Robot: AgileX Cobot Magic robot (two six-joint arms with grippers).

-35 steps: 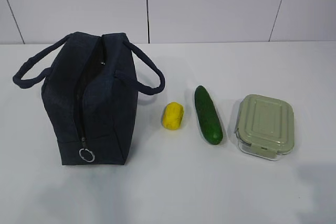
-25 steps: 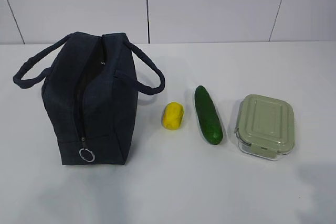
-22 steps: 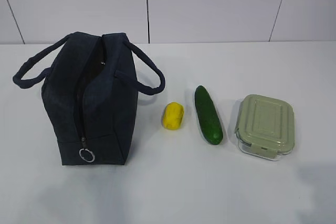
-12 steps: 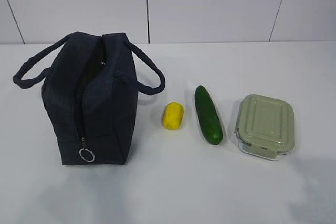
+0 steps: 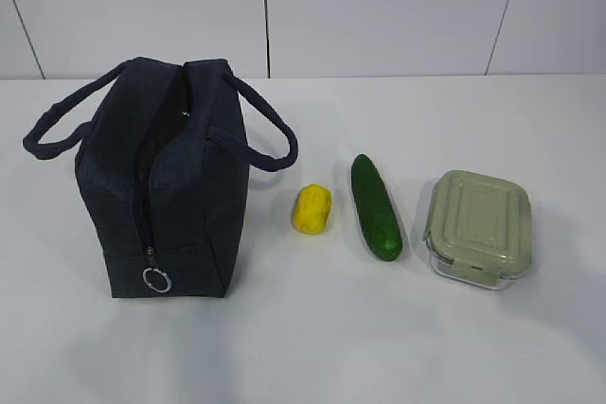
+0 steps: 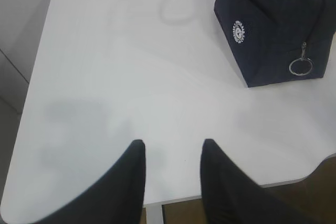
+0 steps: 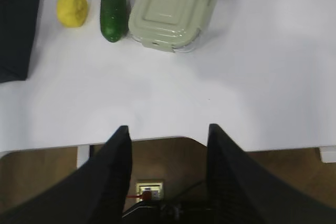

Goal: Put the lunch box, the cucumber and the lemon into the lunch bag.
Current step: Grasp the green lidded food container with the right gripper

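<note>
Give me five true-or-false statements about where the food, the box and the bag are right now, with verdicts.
1. The lemon lies between the lunch bag and the cucumber. True.
2. The lunch box has its lid off. False: the green lid is on.
3. The cucumber is inside the bag. False: it lies on the table.
4. The left gripper holds nothing. True.
5. The right gripper grips the lunch box. False: it is open, away from it.
</note>
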